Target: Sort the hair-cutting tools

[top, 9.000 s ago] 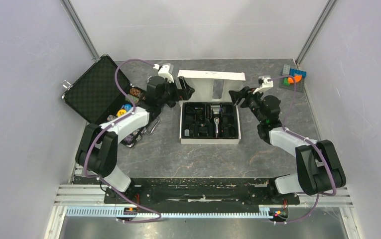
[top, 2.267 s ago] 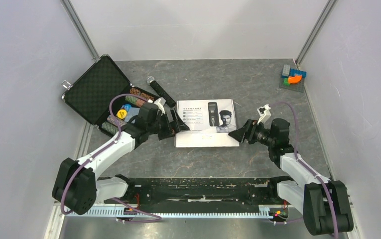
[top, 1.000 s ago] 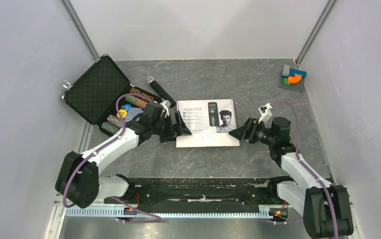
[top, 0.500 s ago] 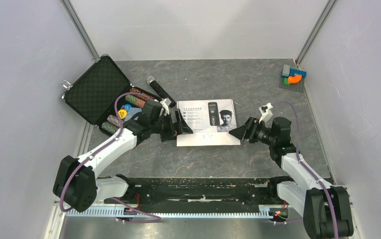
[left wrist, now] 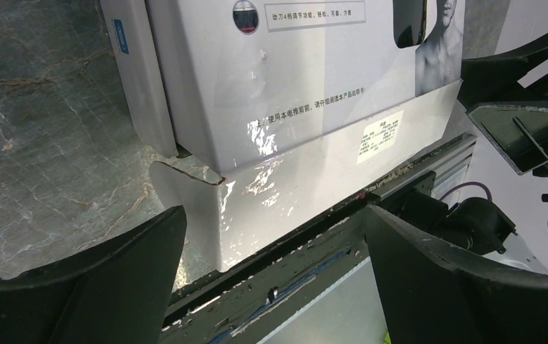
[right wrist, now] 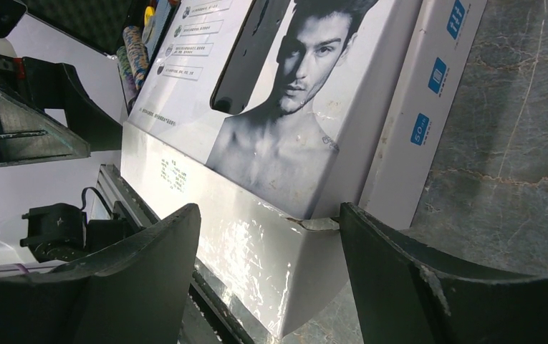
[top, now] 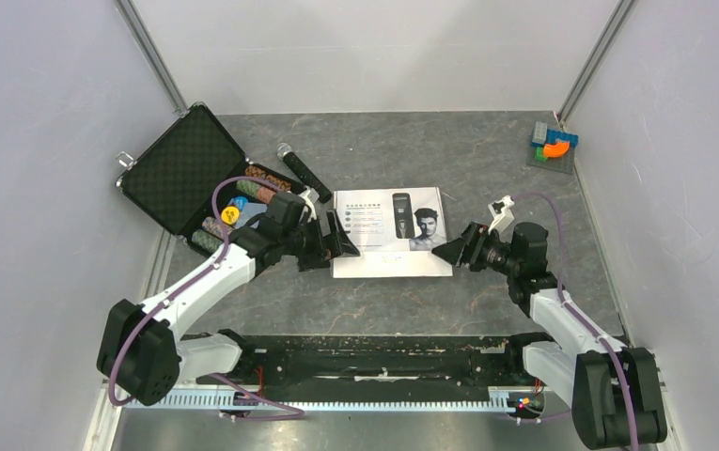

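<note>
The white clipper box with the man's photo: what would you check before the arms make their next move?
1. White cardboard box lid down flat: ok.
2. Glossy front flap tucked in: not ok, it seems to hang outside.
3. Left fingers open, at the box's left end: ok.
4. Right fingers open, at its right end: ok.
5. Hair-cutting tools all inside: cannot tell, box is shut.
6. Long black microphone clear of the box: ok.

Bare counter [top: 487, 160] lies open behind the clipper box [top: 388, 230] — on its left, microphone [top: 301, 172] and open case [top: 181, 169] crowd the way.
</note>
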`<state>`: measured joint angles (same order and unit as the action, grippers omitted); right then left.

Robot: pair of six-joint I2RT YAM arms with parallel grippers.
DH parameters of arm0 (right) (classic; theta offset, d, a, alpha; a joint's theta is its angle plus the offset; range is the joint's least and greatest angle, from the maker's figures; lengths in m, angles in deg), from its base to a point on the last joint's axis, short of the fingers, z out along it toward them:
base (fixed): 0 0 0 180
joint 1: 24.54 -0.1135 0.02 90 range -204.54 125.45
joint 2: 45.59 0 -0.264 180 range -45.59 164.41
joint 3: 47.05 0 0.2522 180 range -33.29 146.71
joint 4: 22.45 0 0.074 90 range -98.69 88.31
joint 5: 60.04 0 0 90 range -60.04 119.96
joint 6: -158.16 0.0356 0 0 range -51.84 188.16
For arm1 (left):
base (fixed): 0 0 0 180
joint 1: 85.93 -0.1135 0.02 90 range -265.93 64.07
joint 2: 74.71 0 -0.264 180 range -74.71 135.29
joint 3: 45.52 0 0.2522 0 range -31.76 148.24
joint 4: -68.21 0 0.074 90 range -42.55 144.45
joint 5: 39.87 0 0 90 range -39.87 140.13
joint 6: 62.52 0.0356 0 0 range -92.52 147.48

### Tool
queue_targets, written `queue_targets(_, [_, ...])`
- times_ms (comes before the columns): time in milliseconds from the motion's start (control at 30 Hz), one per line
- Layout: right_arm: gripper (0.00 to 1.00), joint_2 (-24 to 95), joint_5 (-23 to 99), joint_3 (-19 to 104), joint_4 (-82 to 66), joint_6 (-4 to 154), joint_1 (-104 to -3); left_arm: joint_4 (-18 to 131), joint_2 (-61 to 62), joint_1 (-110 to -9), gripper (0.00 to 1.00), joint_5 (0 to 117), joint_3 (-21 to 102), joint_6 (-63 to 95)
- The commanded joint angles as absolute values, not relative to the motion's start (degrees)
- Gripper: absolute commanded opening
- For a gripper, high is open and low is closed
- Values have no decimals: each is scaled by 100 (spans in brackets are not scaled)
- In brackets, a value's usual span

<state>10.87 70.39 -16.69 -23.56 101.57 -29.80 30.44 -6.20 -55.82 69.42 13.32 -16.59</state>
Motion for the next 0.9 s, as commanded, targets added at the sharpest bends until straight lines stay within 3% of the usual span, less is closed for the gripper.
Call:
queue_targets(0, [74,1139,6971,-1769,-2563,10027,-2981,3170,-628,-5552,100,6836,1367,-1545])
queue_targets(867, [74,1269,7100,-2022,-3155,10361,-2981,3682,-464,-5552,100,7139,1179,-1856])
